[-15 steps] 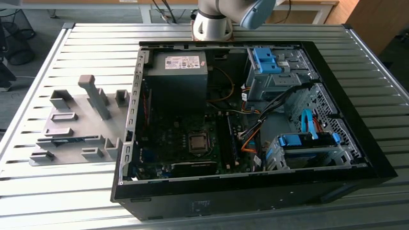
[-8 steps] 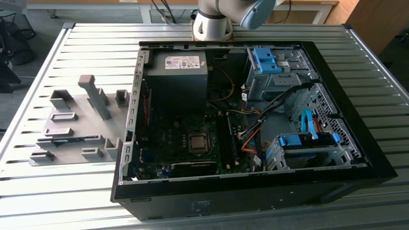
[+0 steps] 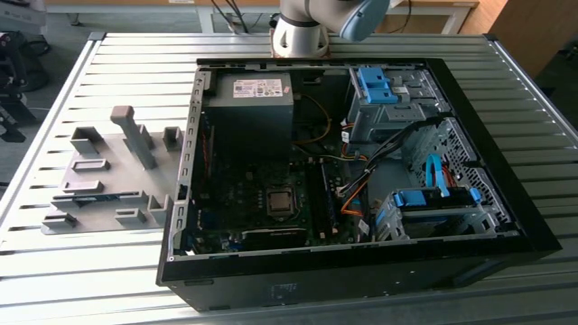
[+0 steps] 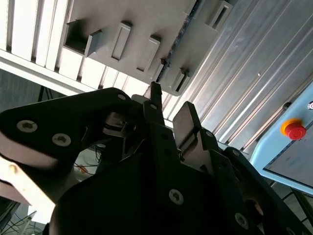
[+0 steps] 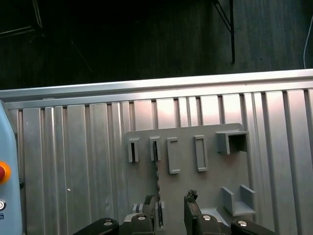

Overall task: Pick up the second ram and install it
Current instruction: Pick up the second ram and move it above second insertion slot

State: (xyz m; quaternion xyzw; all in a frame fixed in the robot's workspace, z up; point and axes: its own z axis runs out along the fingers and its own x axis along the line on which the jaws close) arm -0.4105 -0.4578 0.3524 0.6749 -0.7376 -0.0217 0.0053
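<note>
The second ram (image 3: 91, 197) is a thin blue-green stick lying on edge in a low slot of the grey holder plate (image 3: 99, 152), at the exterior view's left. In the first wrist view the ram (image 5: 156, 171) is a dark thin line across the holder plate (image 5: 210, 181), with my gripper (image 5: 171, 205) well above it. One fingertip (image 5: 152, 210) lines up with the stick. The jaws stand apart with nothing between them. In the second wrist view the gripper (image 4: 170, 105) points at the holder plate (image 4: 161, 19) and the ram's edge (image 4: 180, 33).
An open black computer case (image 3: 505, 203) fills the middle and the exterior view's right of the slatted metal table (image 3: 118, 68). Its motherboard (image 3: 271, 203) faces up. The arm's base (image 3: 298, 30) stands behind the case. A red stop button (image 4: 293, 129) sits on a pale blue panel.
</note>
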